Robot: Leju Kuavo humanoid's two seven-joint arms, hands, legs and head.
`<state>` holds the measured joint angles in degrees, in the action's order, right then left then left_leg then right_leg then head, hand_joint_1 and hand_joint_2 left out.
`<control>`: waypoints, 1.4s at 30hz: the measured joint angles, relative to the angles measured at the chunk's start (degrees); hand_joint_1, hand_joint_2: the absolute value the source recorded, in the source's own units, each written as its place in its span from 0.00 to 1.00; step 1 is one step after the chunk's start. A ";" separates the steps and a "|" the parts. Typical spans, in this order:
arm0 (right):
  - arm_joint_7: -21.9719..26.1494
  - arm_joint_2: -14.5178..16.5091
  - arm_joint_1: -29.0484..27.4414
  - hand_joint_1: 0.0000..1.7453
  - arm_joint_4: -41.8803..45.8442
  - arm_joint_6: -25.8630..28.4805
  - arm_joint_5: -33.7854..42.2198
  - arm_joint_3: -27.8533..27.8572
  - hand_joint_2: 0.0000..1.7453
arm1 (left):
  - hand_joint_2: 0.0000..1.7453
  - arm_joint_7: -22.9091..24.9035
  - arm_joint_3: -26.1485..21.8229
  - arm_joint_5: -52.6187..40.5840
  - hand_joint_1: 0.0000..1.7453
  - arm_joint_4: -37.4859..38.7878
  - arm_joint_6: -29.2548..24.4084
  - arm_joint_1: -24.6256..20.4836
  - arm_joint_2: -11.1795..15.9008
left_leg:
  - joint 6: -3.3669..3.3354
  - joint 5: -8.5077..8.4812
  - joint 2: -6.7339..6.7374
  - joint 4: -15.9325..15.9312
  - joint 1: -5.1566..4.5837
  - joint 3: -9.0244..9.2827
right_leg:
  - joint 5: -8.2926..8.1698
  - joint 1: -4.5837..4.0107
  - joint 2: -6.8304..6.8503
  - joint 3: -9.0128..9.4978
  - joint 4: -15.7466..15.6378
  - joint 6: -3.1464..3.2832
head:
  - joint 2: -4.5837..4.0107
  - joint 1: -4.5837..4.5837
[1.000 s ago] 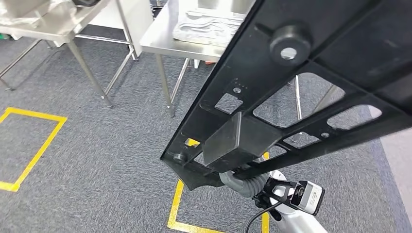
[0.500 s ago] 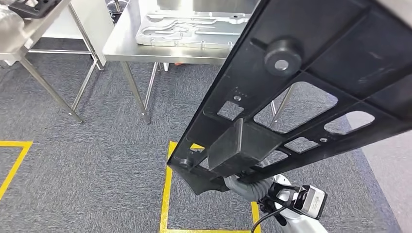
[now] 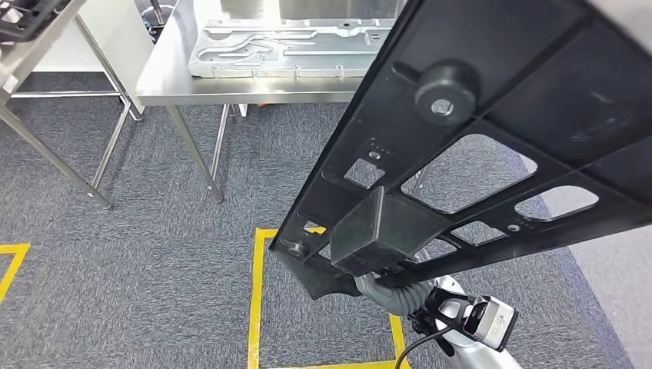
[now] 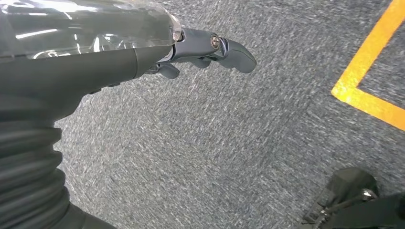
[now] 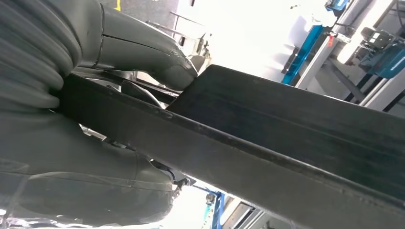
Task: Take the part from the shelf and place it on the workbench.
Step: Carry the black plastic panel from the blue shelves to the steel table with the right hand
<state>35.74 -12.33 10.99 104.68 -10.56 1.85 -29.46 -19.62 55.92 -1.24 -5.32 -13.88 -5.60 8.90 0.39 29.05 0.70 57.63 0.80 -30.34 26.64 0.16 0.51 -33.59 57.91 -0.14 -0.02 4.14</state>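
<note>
**Carrying the part toward the steel workbench**

Over the last second the whole head view has slid: the workbench [image 3: 231, 84] sat at upper centre and now lies further toward the upper left, and the yellow floor tape [image 3: 257, 307] has come round under the middle of the frame. That is my own turning and walking, not the furniture moving. The black part [image 3: 492, 131] has kept its place against my body, running from lower centre up to the upper right, so my grip has not slipped. I judge the carry is well under way, with the set-down still ahead; a silver metal plate [image 3: 284, 50] already lies on the bench top, so I will need a bare stretch beside it.

The head view shows the part's cut-outs, its round boss and the box-shaped lug low down, but hides most of my right hand [image 5: 110, 109]. The right wrist view supplies that: thumb and fingers clamp on opposite faces of the part's edge. The left wrist view shows my left hand [image 4: 200, 50] over grey carpet, holding nothing, fingers loosely extended.
</note>
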 joint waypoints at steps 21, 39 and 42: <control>0.02 -1.19 -0.35 1.00 0.80 -0.33 1.38 0.28 1.00 | 1.00 -0.27 0.02 0.05 0.00 0.05 -0.66 0.43 0.49 | -1.87 -3.40 -0.83 -1.43 -0.17 -1.54 | 8.64 0.57 -1.05 -2.28 14.38 -2.00 | 0.00 0.00; 0.02 -3.00 -1.03 1.00 0.96 1.17 2.29 1.18 1.00 | 1.00 -0.39 0.04 -0.03 0.00 0.05 -0.41 0.16 0.61 | 0.82 5.94 -0.82 14.27 0.10 -7.60 | 0.26 -0.50 -0.92 1.57 -0.10 1.99 | 0.00 0.03; 0.02 -3.24 -2.02 1.00 1.47 1.56 2.18 1.20 1.00 | 1.00 -0.67 0.04 -0.04 0.00 0.07 -0.37 0.35 0.75 | -0.85 -2.30 -0.96 4.13 -0.83 -5.74 | 1.89 -0.96 -1.10 3.64 -0.08 1.88 | 0.00 0.04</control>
<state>35.76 -15.57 8.97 106.15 -9.00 4.02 -28.26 -20.29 55.95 -1.28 -5.25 -14.25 -5.25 9.65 -0.46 26.75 -0.26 61.75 -0.03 -36.07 28.53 -0.80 -0.59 -29.94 57.82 1.74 -0.02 4.18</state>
